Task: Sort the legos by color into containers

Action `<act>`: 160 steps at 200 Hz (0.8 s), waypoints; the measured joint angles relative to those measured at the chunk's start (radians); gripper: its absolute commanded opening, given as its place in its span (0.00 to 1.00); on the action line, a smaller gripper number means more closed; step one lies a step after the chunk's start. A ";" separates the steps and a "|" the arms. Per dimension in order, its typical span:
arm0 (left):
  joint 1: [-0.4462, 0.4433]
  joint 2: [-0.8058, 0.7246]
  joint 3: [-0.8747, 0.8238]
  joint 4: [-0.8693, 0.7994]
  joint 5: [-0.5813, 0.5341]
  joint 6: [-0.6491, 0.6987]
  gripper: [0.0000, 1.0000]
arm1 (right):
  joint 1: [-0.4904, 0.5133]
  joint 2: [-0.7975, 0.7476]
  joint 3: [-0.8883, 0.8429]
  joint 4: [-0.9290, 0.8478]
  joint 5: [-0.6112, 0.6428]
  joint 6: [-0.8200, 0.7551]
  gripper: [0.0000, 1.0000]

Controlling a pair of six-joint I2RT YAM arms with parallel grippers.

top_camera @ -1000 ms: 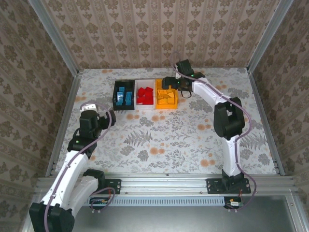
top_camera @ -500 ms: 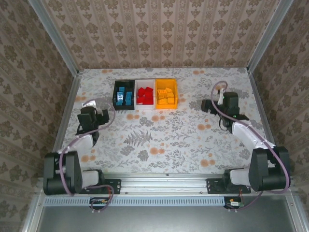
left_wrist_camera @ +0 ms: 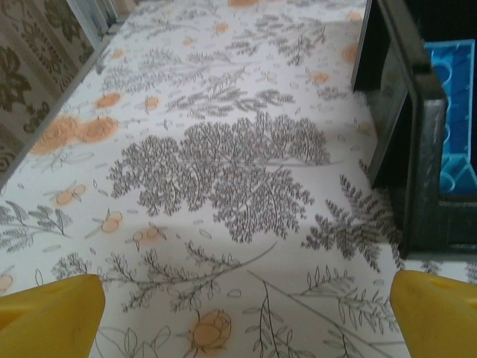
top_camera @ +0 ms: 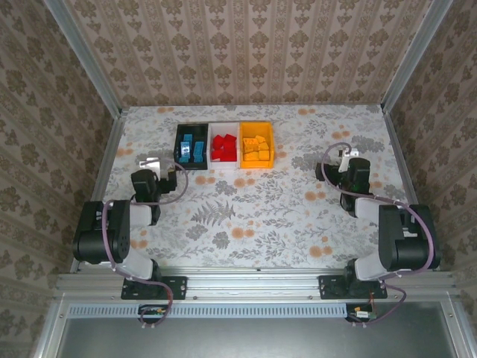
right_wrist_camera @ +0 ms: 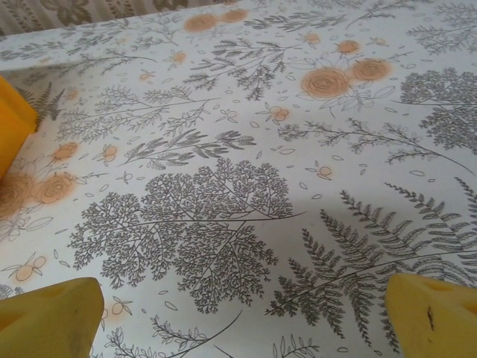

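Observation:
Three bins stand in a row at the back of the table: a black bin (top_camera: 181, 149) holding blue legos (top_camera: 192, 148), a white bin (top_camera: 224, 127) holding red legos (top_camera: 222, 148), and an orange-yellow bin (top_camera: 257, 162) holding orange-yellow legos (top_camera: 256, 148). My left gripper (top_camera: 172, 177) hovers low over the table, left of and nearer than the black bin, open and empty. My right gripper (top_camera: 325, 170) hovers low to the right of the bins, also open and empty. The left wrist view has the black bin's wall (left_wrist_camera: 416, 134) and blue legos (left_wrist_camera: 452, 112) ahead of the left gripper (left_wrist_camera: 242, 328). The orange-yellow bin's corner (right_wrist_camera: 13, 119) is at the left edge beyond the right gripper (right_wrist_camera: 242, 321).
The floral tablecloth (top_camera: 246, 212) between the arms and the bins carries no loose bricks. Metal rails and patterned walls (top_camera: 100, 175) close in the table's left, right and back sides.
Both arms have folded back toward their bases. The right gripper drew away from the orange-yellow bin to the right side; the left gripper dropped lower near the black bin.

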 measured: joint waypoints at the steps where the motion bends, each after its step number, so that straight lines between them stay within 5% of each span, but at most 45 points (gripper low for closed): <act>1: 0.000 0.000 0.000 0.001 0.000 0.000 1.00 | 0.001 0.001 -0.002 0.004 0.000 -0.001 0.98; 26: 0.000 0.000 0.000 0.026 -0.002 0.000 1.00 | 0.040 0.048 -0.074 0.162 0.002 -0.034 1.00; 160: 0.000 0.000 0.000 0.045 -0.007 0.000 1.00 | 0.057 0.059 -0.082 0.210 0.067 -0.037 1.00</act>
